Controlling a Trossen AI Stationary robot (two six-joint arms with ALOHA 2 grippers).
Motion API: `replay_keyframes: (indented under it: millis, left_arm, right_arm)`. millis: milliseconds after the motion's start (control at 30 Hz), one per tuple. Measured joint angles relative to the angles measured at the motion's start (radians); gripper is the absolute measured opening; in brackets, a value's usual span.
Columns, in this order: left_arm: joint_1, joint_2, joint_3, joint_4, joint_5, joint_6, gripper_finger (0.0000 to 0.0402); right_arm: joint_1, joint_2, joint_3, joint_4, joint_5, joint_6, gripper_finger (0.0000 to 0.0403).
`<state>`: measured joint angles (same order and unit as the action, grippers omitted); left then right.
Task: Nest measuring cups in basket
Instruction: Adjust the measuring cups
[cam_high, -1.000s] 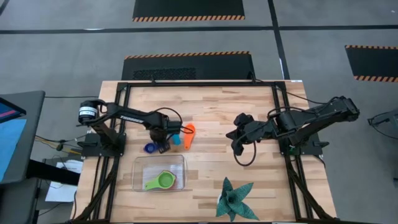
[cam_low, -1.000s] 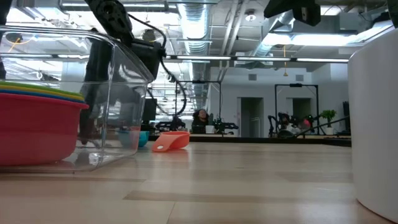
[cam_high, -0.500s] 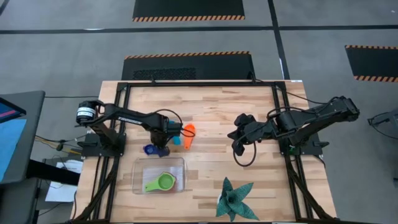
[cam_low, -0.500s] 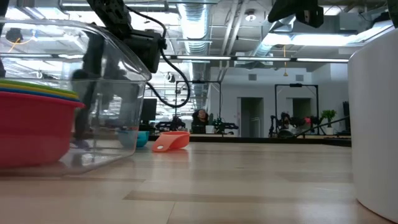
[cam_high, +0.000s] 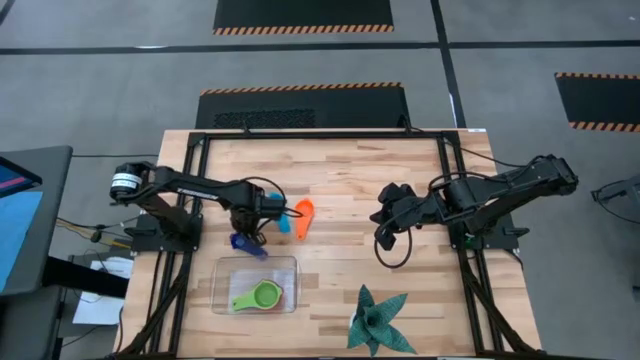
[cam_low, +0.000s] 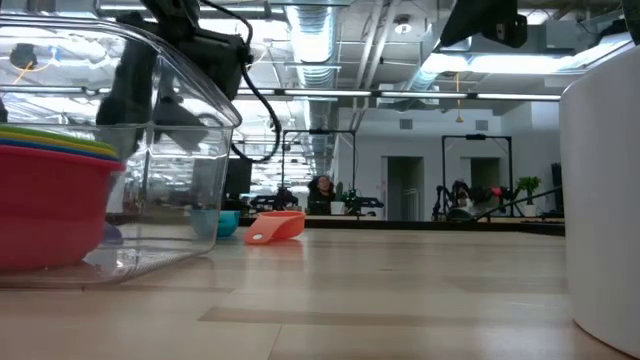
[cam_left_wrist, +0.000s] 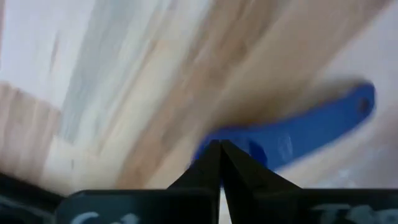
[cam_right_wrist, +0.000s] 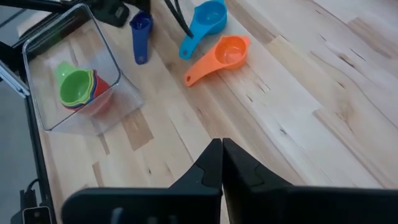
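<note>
- Risk, as a judgement: nudging the dark blue cup (cam_high: 248, 243) across the bench (cam_high: 340, 180) instead of lifting it, since the left tool (cam_high: 247, 229) sits right over it with both tips pressed together.
- Likely cause: clenched tips meeting with no gap in the left wrist view, nothing visibly pinched between them; only the cup's blue handle showing beyond them.
- Second risk: clipping the near wall of the clear basket (cam_high: 220, 270) on the way over, given how close the dark blue cup lies to that rim.
- Third risk: dropping the cup beside rather than into the stack topped by the green cup (cam_high: 265, 294), leaving it loose in the basket rather than nested.
- Also waiting on the bench: the light blue cup (cam_high: 284, 222) and orange cup (cam_high: 303, 215), side by side, just beyond the left tool.
- Left arm pose: stretched from the bench's left edge towards the middle, wrist bent down, tool low above the wood.
- Right arm pose: folded in from the right edge, idle; right tool (cam_high: 384, 235) raised, clenched on nothing, well apart from the cups.
</note>
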<state>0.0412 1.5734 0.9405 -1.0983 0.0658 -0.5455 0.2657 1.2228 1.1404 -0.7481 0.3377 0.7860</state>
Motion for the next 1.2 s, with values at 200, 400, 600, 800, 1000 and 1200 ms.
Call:
replay_keyframes:
  millis: [200, 400, 600, 800, 1000, 1200]
  left_arm:
    - [-0.019, -0.035, 0.0, -0.07, 0.041, -0.028, 0.0]
    - [-0.034, -0.035, -0.037, -0.023, 0.035, -0.043, 0.0]
    - [-0.042, -0.034, -0.063, -0.015, 0.069, -0.042, 0.0]
    - [-0.041, -0.034, -0.063, 0.034, 0.096, -0.04, 0.0]
    - [-0.041, -0.034, -0.063, 0.034, 0.064, -0.035, 0.0]
    - [-0.036, -0.034, -0.063, 0.032, 0.061, -0.137, 0.0]
  right_arm:
    - [0.0, 0.0, 0.0, -0.009, 0.0, 0.0, 0.0017]
    - [0.0, 0.0, 0.0, -0.008, 0.0, 0.0, 0.0021]
    - [0.0, 0.0, 0.0, -0.008, 0.0, 0.0, 0.0017]
    - [0.0, 0.0, 0.0, -0.008, 0.001, 0.0, 0.0021]
    - [0.0, 0.0, 0.0, -0.008, 0.001, 0.0, 0.002]
    - [0.0, 0.0, 0.0, -0.008, 0.002, 0.0, 0.0018]
